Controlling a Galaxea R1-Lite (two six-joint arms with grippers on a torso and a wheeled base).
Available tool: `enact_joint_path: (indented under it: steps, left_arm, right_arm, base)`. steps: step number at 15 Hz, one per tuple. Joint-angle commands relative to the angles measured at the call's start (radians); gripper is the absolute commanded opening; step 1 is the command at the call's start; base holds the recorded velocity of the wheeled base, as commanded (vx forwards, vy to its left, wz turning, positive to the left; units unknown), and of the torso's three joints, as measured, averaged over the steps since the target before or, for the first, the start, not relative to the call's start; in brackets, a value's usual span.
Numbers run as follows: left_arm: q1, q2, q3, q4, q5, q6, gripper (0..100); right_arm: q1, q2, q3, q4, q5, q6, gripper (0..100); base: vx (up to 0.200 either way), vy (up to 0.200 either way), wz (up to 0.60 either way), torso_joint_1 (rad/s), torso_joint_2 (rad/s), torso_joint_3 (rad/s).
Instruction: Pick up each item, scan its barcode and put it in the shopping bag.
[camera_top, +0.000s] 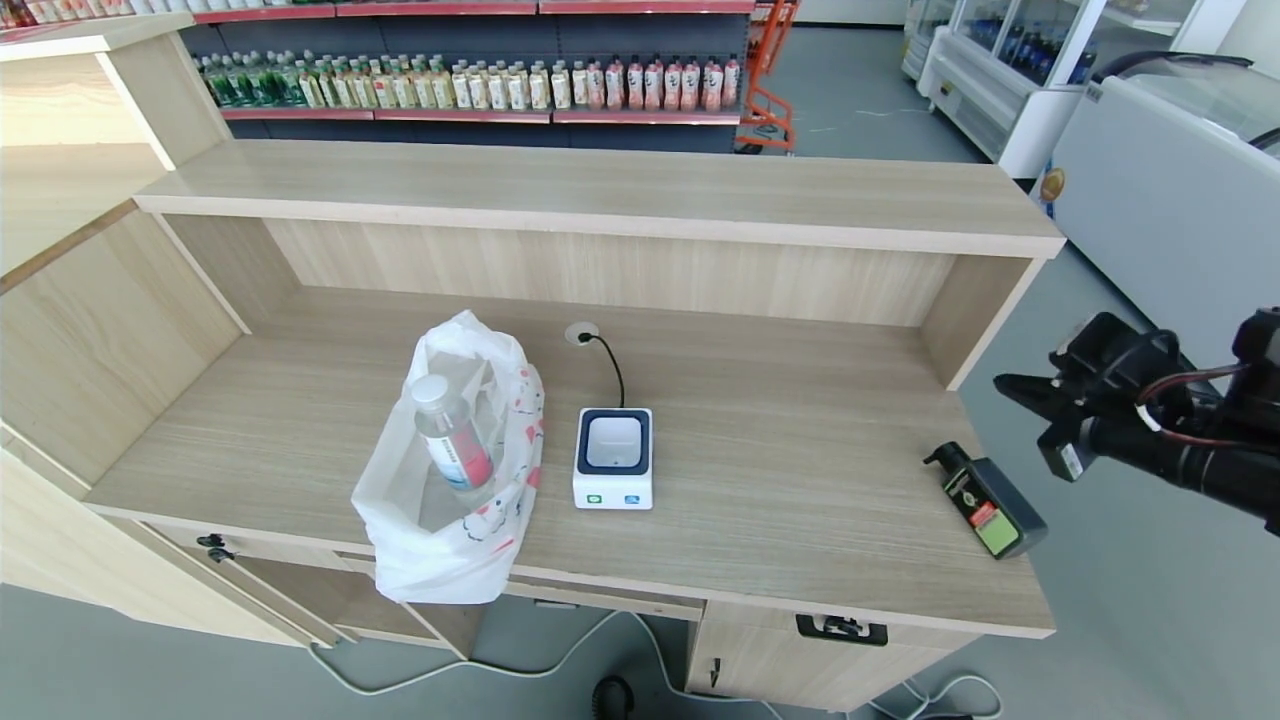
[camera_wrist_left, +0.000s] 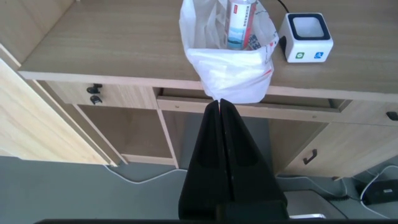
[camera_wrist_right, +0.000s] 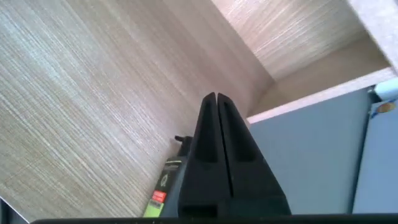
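Note:
A white shopping bag (camera_top: 450, 500) stands at the counter's front left with a clear water bottle (camera_top: 452, 435) upright inside it; the left wrist view shows the bag (camera_wrist_left: 231, 62) and the bottle (camera_wrist_left: 239, 25) too. To its right sits the white barcode scanner (camera_top: 613, 458) (camera_wrist_left: 306, 38). A dark bottle with a green and red label (camera_top: 988, 500) (camera_wrist_right: 163, 190) lies near the counter's right front corner. My right gripper (camera_top: 1005, 385) (camera_wrist_right: 216, 98) hangs shut above and to the right of that bottle, holding nothing. My left gripper (camera_wrist_left: 220, 104) is shut and empty, higher than the counter's front edge in front of the bag.
The counter (camera_top: 760, 480) has a raised back shelf (camera_top: 600, 195) and side walls. The scanner's cable (camera_top: 612, 365) runs to a grommet at the back. Drawers with black handles (camera_top: 840, 628) sit under the front edge. Store shelves and freezers stand behind.

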Motion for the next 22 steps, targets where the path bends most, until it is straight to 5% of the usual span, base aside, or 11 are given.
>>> enact_joint_path:
  steps: [1,6,7,9,12,14,22]
  left_arm:
    - [0.000,0.000,0.000,0.000,0.000,0.000,0]
    - [0.000,0.000,0.002,0.000,0.000,0.000,0]
    - [0.000,0.000,0.000,0.000,0.000,0.000,0]
    - [0.000,0.000,0.000,0.000,0.000,0.000,0]
    - [0.000,0.000,0.000,0.000,0.000,0.000,0]
    - [0.000,0.000,0.000,0.000,0.000,0.000,0]
    - [0.000,0.000,0.000,0.000,0.000,0.000,0]
  right_arm:
    - [-0.014,-0.141,0.079,-0.053,-0.001,-0.036,0]
    - [-0.120,-0.182,0.095,0.010,-0.052,-0.001,0]
    - [-0.159,-0.193,0.092,0.072,-0.072,0.019,100]
    - [-0.179,-0.201,0.072,0.161,-0.147,0.157,100]
    - [-0.182,-0.162,0.000,0.403,-0.455,0.349,100]
    - [-0.180,-0.113,-0.027,0.481,-0.510,0.424,100]
    - [-0.106,0.120,-0.089,0.466,-0.457,0.545,100]
  base:
    - [0.000,0.000,0.00,0.000,0.00,0.000]
    - [0.000,0.000,0.00,0.000,0.00,0.000]
    - [0.000,0.000,0.00,0.000,0.00,0.000]
    - [0.000,0.000,0.00,0.000,0.00,0.000]
    - [0.000,0.000,0.00,0.000,0.00,0.000]
    - [0.000,0.000,0.00,0.000,0.00,0.000]
    - [0.000,0.000,0.00,0.000,0.00,0.000]
